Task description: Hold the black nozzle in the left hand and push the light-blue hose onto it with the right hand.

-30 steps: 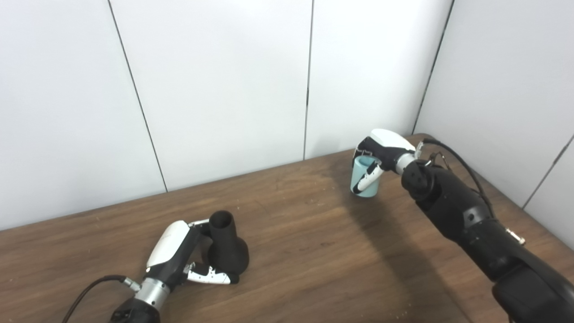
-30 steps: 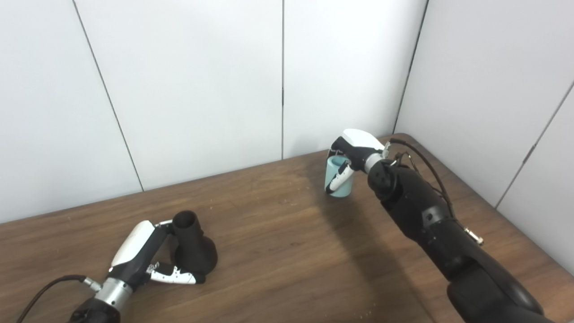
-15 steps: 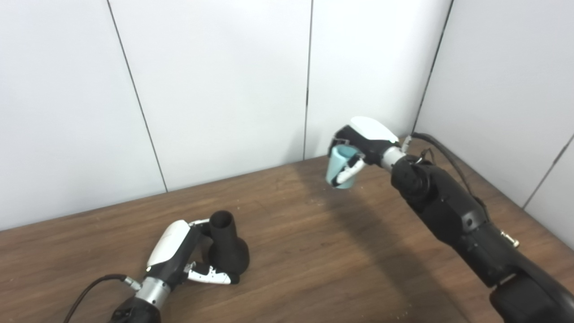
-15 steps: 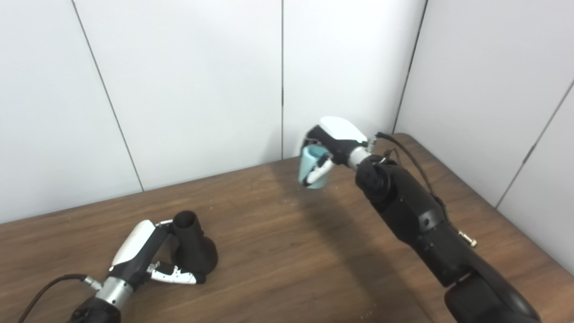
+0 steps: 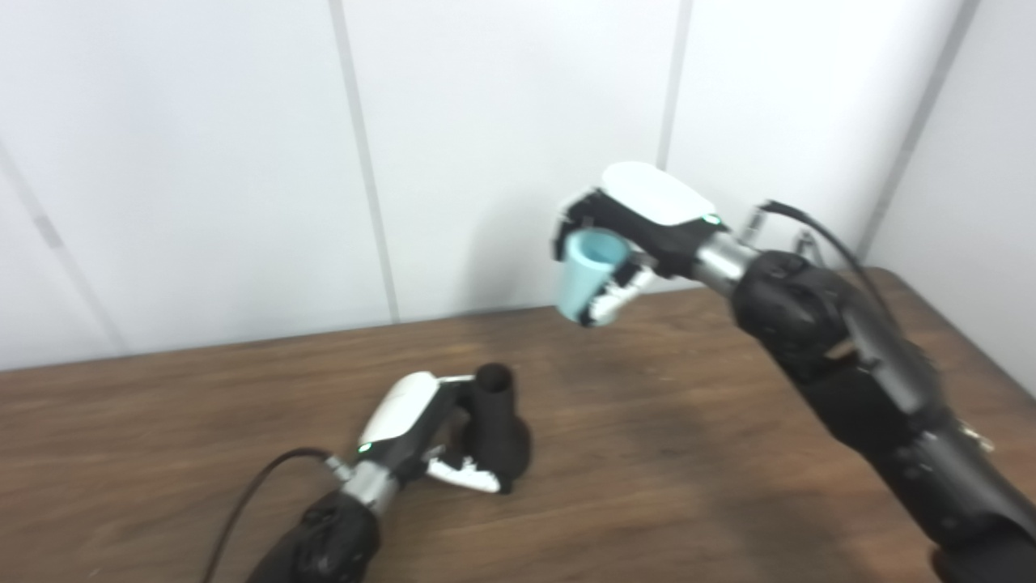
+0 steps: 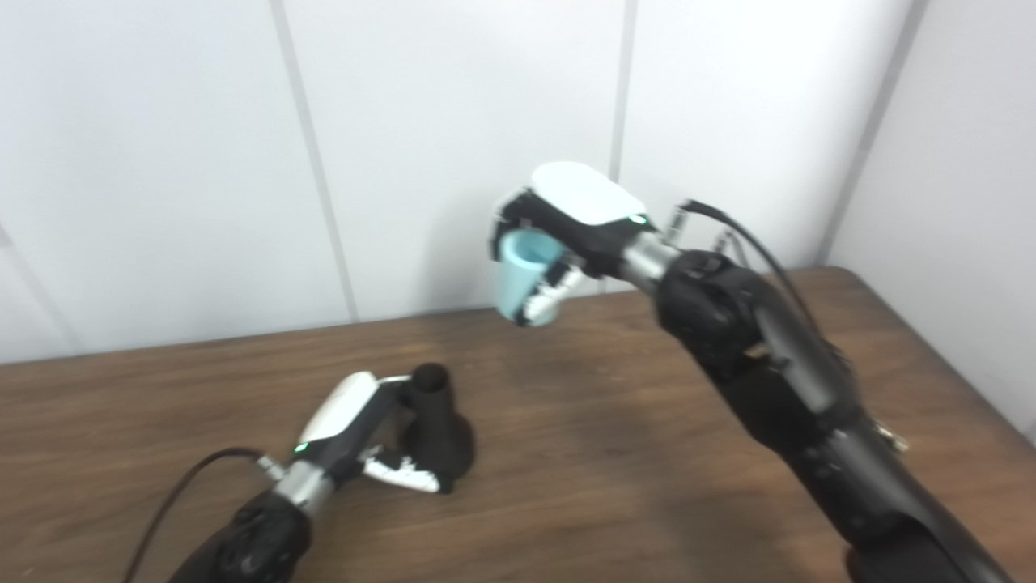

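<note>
The black nozzle (image 5: 495, 425) stands upright on the brown table (image 5: 647, 453), narrow mouth up and wide base down. My left hand (image 5: 417, 429) is wrapped around it, fingers closed on its neck and base. The light-blue hose (image 5: 586, 271), a short open tube, is in the air above the table's far part, up and to the right of the nozzle. My right hand (image 5: 639, 227) is shut on it, with the tube's open end tilted up toward the camera. Both also show in the right eye view: nozzle (image 6: 433, 421), hose (image 6: 522, 271).
White wall panels (image 5: 486, 121) close the back and right of the table. A black cable (image 5: 259, 486) trails from my left wrist, another (image 5: 817, 235) loops off my right forearm. Bare wood lies between the nozzle and the right arm.
My right hand has lifted the hose off the table and carried it up and left, toward the nozzle. The camera has shifted, so the whole scene sits further right. The left hand keeps its hold.
</note>
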You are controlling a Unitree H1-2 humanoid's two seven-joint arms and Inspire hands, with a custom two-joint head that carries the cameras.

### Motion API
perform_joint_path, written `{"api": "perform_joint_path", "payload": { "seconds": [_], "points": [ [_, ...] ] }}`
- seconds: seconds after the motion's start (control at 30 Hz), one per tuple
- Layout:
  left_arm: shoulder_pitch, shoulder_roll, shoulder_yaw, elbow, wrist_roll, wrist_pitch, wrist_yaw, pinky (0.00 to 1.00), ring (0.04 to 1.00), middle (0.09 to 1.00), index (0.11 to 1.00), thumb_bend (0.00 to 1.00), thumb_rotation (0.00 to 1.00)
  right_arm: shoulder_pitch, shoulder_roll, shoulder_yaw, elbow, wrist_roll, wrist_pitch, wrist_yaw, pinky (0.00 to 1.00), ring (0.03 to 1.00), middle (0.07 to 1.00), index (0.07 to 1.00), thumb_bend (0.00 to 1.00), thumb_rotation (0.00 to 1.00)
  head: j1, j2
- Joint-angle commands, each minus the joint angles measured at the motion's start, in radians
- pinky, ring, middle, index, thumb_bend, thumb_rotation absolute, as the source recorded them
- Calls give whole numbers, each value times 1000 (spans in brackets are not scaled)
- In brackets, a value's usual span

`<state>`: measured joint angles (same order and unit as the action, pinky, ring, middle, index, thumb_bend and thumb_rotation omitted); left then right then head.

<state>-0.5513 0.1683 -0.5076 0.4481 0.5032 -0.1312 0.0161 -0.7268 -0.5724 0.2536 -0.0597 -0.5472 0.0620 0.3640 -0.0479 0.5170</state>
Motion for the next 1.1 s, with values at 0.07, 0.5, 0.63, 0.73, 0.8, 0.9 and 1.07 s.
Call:
{"api": "perform_joint_path", "payload": {
  "seconds": [0.07, 0.5, 0.63, 0.73, 0.8, 0.9, 1.07],
  "points": [
    [48, -21, -60, 46, 52, 95, -115, 858, 568, 469, 498, 526, 0, -74, 21, -27, -35, 48, -39, 8, 486, 463, 485, 471, 509, 0, 50, 3],
    [38, -47, -75, 30, 66, 164, -123, 847, 558, 478, 490, 526, 0, -81, 66, -14, -80, 41, -42, 65, 342, 437, 509, 501, 499, 0, 94, 21],
    [36, -43, -78, 30, 69, 164, -125, 847, 557, 474, 493, 526, 0, -82, 72, 1, -86, 21, -44, 77, 346, 418, 501, 495, 500, 0, 83, 27],
    [34, -40, -80, 31, 72, 162, -125, 851, 557, 473, 493, 526, 0, -85, 77, 11, -89, 6, -43, 89, 354, 412, 495, 493, 501, 0, 76, 29],
    [34, -38, -82, 28, 74, 160, -125, 851, 557, 473, 493, 526, 0, -87, 82, 17, -86, -2, -44, 97, 409, 412, 494, 487, 503, 0, 73, 30],
    [35, -37, -85, 19, 74, 165, -127, 851, 557, 474, 493, 526, 0, -83, 88, 21, -69, 0, -55, 99, 398, 411, 498, 489, 502, 0, 74, 33],
    [35, -37, -87, 18, 75, 166, -125, 852, 557, 477, 491, 526, 0, -71, 107, 23, -63, 0, -28, 114, 340, 436, 514, 501, 499, 0, 76, 38]
  ]
}}
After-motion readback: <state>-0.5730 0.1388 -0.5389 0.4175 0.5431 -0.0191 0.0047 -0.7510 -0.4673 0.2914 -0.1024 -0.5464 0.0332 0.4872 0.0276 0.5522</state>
